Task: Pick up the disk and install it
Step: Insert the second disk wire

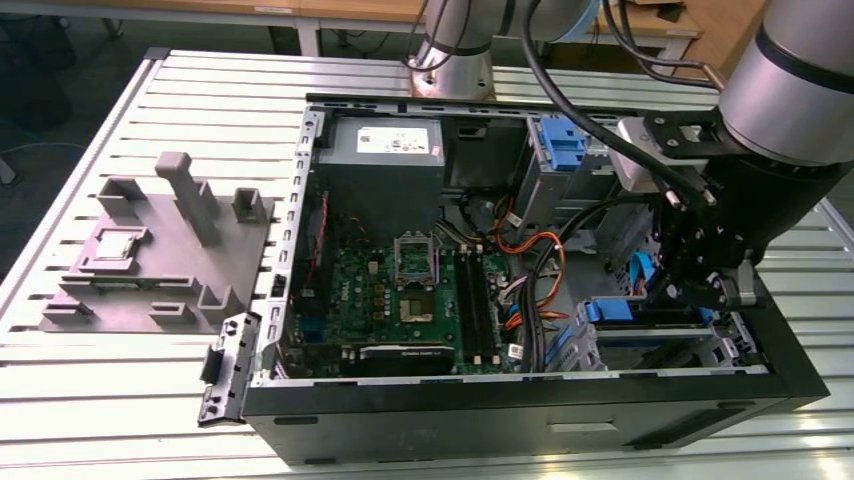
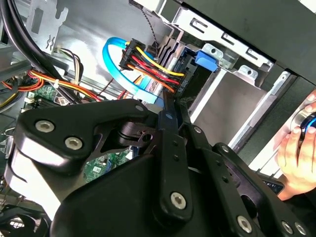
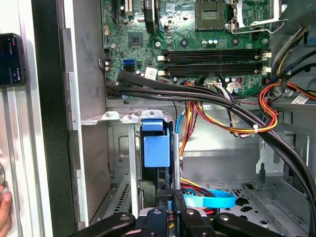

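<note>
Black linkage of your gripper (image 3: 175, 210) fills the foreground in both wrist views, its fingers drawn narrow and pinched on the thin edge of the disk (image 3: 157, 149), which stands on edge with its blue carrier tab toward the silver drive bay (image 3: 118, 117). Just beside the fingers in the first wrist view, a flat blue cable (image 3: 210, 200) loops across the case floor, and a thick black cable bundle (image 3: 197, 96) crosses above the bay, with red, yellow and orange wires trailing under it. In the second wrist view, a person's hand (image 2: 296, 153) rests outside the case wall, well apart from the gripper (image 2: 169, 106). Seen from the exterior view, the black computer case (image 1: 534, 410) lies open on the slatted metal table (image 1: 107, 400), and your arm (image 1: 801, 80) reaches down into the corner of the case nearest the exterior view's right, the gripper (image 1: 674, 290) low among the drive bays with the disk (image 1: 641, 268) showing as a blue sliver beside it. Farther in lies the green motherboard (image 1: 400, 290), then the grey power supply (image 1: 387, 150) at the back wall. To the exterior view's left, apart from the case, sits a grey fixture block (image 1: 160, 250).
</note>
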Action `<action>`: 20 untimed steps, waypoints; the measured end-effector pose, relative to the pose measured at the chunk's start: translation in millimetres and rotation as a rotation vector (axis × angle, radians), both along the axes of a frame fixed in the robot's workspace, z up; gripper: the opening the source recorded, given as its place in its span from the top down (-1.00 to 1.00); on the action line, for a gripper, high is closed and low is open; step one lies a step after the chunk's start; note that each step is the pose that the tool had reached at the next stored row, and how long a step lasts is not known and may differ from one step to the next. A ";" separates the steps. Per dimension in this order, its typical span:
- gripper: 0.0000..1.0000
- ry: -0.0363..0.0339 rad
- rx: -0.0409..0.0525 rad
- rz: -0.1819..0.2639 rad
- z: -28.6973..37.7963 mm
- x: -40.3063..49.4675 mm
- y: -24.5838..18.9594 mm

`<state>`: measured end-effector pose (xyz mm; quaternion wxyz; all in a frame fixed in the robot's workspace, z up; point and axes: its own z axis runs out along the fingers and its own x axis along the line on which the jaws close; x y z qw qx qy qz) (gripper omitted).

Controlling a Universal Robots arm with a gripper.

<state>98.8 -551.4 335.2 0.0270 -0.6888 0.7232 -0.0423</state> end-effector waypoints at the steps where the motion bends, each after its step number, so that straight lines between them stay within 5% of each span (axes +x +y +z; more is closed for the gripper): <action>1: 0.68 0.0000 -0.0002 0.000 0.1 0.1 -0.1; 20: 0.68 0.0000 0.0075 0.002 -4.2 0.8 -2.4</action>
